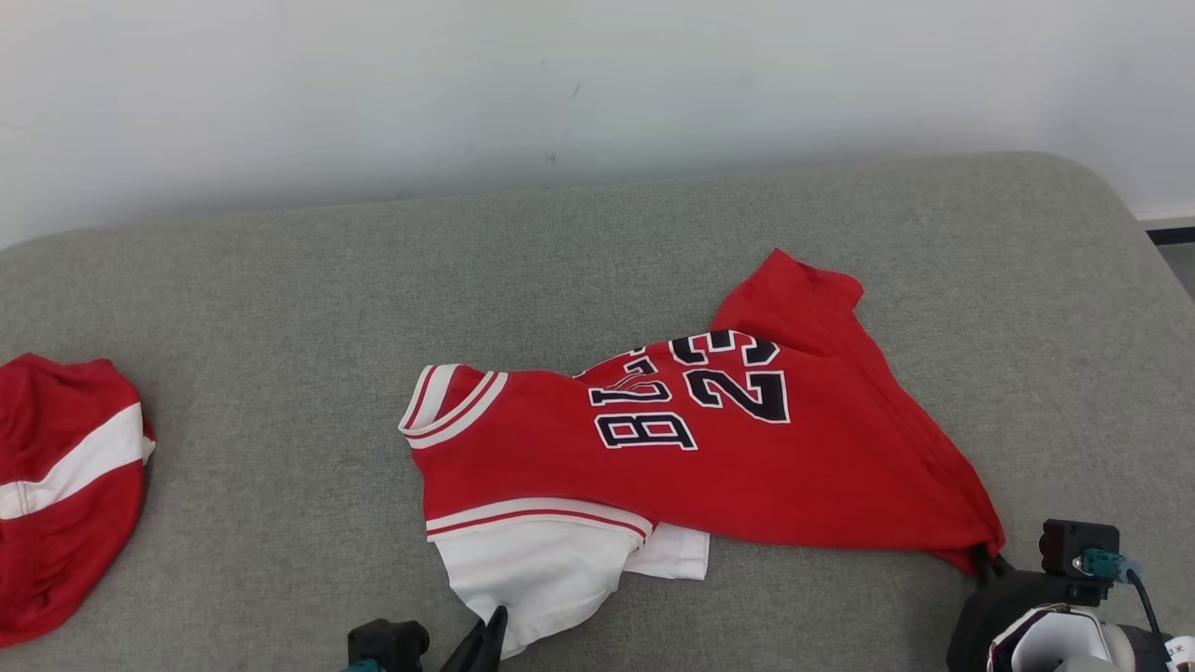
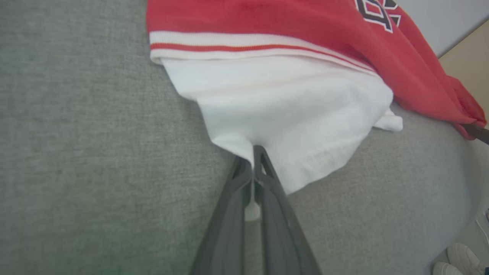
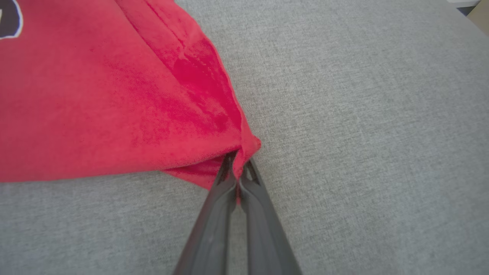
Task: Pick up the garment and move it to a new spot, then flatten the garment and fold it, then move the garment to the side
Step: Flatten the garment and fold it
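Red jersey (image 1: 747, 448): lies rumpled on the grey cushion (image 1: 280, 308), right of the cushion's middle. The collar end points to the cushion's left. One red corner is drawn out toward the cushion's near right edge.
White sleeve (image 1: 541, 569): spreads from under the jersey's striped trim toward the near edge of the cushion. A second white layer peeks out beneath the red cloth, mostly covered.
Lettering (image 1: 695, 392): black with white outline. A "23" and a "B" can be read, but the other letters are lost in a fold.
Left gripper (image 2: 250, 152): fingers pressed together on the hem of the white sleeve, with a sliver of white cloth showing between them. The head view cuts the gripper off at the cushion's near edge.
Right gripper (image 3: 238, 160): fingers closed on the jersey's red corner, low over the cushion. In the head view the dark fingertips show against the cloth.
Second red cloth (image 1: 65, 485): has a white stripe and lies at the cushion's far left, cut by the frame. What it is cannot be told.
Pale shoes (image 2: 458, 259): beyond the cushion's edge in the left wrist view, small and partly cropped.
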Robot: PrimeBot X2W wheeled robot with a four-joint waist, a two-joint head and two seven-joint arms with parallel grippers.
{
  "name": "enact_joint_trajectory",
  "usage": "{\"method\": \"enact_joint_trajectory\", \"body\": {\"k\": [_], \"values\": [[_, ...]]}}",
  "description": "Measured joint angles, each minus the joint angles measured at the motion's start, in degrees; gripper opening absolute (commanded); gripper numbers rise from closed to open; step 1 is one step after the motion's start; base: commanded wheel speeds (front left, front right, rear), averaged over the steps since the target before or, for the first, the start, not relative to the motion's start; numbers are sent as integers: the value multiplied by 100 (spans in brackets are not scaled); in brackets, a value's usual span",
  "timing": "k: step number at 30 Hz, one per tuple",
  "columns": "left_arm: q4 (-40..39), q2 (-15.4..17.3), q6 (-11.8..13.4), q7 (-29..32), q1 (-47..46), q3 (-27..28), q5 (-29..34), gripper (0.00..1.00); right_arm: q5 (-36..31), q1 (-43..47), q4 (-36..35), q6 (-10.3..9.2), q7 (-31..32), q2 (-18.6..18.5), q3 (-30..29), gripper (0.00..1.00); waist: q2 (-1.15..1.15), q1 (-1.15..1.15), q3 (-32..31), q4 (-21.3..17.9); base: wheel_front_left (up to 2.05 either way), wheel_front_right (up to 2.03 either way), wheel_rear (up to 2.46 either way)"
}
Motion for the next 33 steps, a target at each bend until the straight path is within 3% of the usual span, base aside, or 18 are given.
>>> {"method": "enact_joint_trajectory", "body": {"k": [4, 8, 14, 19, 24, 29, 33], "values": [[-272, -3, -9, 0, 46, 136, -220, 0, 276, -62, -33, 0, -120, 22, 76, 0, 0, 0, -39, -1, 0, 0, 0], [-1122, -4, -27, -9, 176, 566, -525, 0, 1087, -52, -417, 0, -32, 130, 332, 0, 0, 0, -109, 8, 0, 0, 0], [-2180, 162, -40, 20, 271, 846, -1073, 0, 2584, 93, -1781, 0, 492, 10, 985, 0, 0, 0, -215, -5, 0, 0, 0], [-2846, 480, -43, 681, -254, 786, -1819, 0, 3283, -68, -2828, 0, 1045, -325, 1107, 0, 0, 0, -231, -32, 0, 0, 0], [-3023, 757, -2, 1455, -1277, 1133, -2503, 0, 3691, -894, -3287, 0, 1744, -357, 973, 0, 0, 0, -47, -87, 0, 0, 0], [-2932, 1004, 367, 2189, -2715, 1462, -2824, 0, 3652, -2249, -3003, 0, 2291, -122, 757, 0, 0, 0, 367, -163, 0, 0, 0], [-2772, 1169, 728, 2476, -3972, 1669, -2828, 0, 3295, -3601, -2462, 0, 2261, 98, 533, 0, 0, 1, 875, -231, 0, 0, 0]]}}
